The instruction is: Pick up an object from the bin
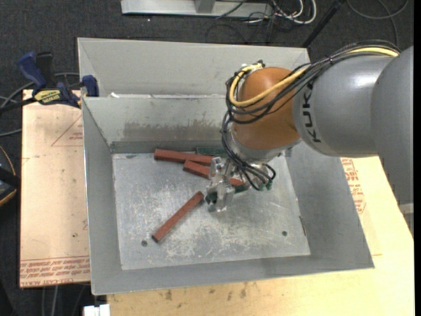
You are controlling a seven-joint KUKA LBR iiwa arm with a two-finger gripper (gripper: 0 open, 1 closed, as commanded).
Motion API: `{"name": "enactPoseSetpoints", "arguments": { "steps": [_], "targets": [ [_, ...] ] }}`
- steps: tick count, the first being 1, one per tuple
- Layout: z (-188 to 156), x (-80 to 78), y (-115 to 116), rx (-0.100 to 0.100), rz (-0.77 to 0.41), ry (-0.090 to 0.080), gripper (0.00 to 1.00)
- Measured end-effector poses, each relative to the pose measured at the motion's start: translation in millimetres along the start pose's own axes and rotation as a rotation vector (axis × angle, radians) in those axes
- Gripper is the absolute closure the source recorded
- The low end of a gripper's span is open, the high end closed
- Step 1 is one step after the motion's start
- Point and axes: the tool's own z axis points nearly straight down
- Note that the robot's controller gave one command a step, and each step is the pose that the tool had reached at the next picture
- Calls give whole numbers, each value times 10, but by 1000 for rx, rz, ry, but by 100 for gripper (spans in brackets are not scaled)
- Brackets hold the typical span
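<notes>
Just beside your gripper lies the upper end of a red-brown stick. Its long axis runs diagonally away from the tool toward a front corner of the bin. It looks stiff, light and slim, so I'd take it across its narrow width near mid-length. Whether the gripper is wide or narrow, you cannot tell. Beyond the tool, two similar sticks rest by the back wall.

Dark speckled carpet covers the floor. At the top a flat grey metal stand foot lies on it, with loose cables tangled just beside.
</notes>
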Motion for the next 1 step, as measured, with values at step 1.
{"name": "enactPoseSetpoints", "arguments": {
  "steps": [1],
  "targets": [
    [-96, -6, 1, 1, 0, -2, 100]
  ]
}}
